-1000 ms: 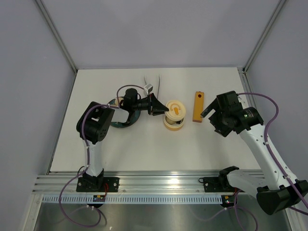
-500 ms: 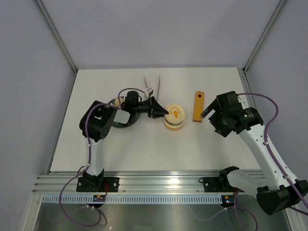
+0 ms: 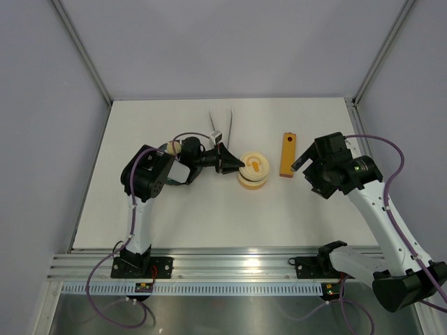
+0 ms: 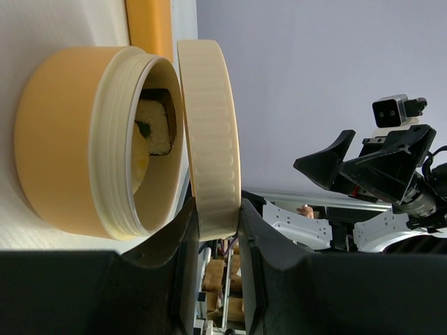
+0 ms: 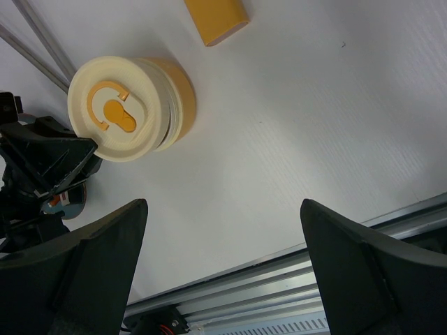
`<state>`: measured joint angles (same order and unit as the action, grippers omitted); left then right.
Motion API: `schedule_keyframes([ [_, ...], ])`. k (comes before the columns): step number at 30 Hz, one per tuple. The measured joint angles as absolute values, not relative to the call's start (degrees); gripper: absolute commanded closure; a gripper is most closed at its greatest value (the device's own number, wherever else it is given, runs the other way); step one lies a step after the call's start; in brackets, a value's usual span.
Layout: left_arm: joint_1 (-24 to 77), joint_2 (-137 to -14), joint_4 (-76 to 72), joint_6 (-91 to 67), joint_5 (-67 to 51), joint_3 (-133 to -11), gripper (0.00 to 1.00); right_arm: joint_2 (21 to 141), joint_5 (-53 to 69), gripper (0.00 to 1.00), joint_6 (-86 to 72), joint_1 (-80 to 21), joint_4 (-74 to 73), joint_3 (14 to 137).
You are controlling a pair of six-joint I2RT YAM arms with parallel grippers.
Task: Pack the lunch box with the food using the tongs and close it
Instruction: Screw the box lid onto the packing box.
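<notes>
Pinching the lid (image 4: 209, 139) by its rim, the left gripper (image 4: 215, 227) held it tilted against the tub (image 4: 56, 139) mid-table. Food (image 4: 155, 125) lay inside, so only closing seemed left. The tongs (image 3: 222, 120) lay behind; the right gripper (image 5: 223, 230) hung spread wide, empty.

Orange block (image 3: 288, 155) on white table (image 3: 209, 216)

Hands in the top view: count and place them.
2. The left hand grips the lid by its rim at the lunch box; the right hand hangs open just right of the orange block.
</notes>
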<state>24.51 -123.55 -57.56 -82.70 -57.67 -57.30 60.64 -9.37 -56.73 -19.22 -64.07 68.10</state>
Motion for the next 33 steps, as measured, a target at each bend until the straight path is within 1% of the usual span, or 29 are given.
schedule_keyframes([
  [7, 24.7, -124.4, -60.0, -84.4, -57.7, -56.5, 1.00, 60.5, -9.4, 0.02, -56.8, -19.2, -64.1, 68.1],
  [17, 24.8, -124.4, -56.4, -81.2, -57.5, -56.0, 0.99, 59.6, -9.4, 0.01, -56.8, -19.2, -64.1, 67.8],
  [19, 24.8, -124.2, -56.1, -80.8, -57.4, -55.9, 0.92, 59.4, -9.4, 0.01, -56.8, -19.2, -64.1, 67.8],
  [20, 24.8, -124.0, -55.9, -80.5, -57.3, -55.7, 0.84, 59.3, -9.4, 0.01, -56.8, -19.2, -64.1, 67.8],
  [23, 24.8, -123.4, -55.4, -79.9, -57.1, -55.4, 0.74, 59.0, -9.4, 0.02, -56.8, -19.2, -64.1, 67.7],
  [24, 24.8, -123.1, -55.3, -79.7, -57.1, -55.3, 0.68, 58.9, -9.4, 0.01, -56.8, -19.2, -64.1, 67.7],
  [25, 24.8, -122.9, -55.2, -79.4, -57.1, -55.2, 0.65, 58.8, -9.4, 0.02, -56.8, -19.2, -64.1, 67.6],
  [28, 24.8, -122.7, -54.2, -78.8, -57.1, -54.8, 0.56, 58.8, -9.4, 0.02, -56.8, -19.2, -64.1, 67.4],
  [30, 24.8, -122.7, -53.4, -78.6, -57.1, -54.7, 0.55, 58.7, -9.4, 0.01, -56.8, -19.2, -64.1, 67.3],
  [33, 24.8, -122.0, -52.4, -77.8, -57.1, -54.7, 0.51, 58.7, -9.4, 0.02, -56.8, -19.2, -64.1, 67.2],
])
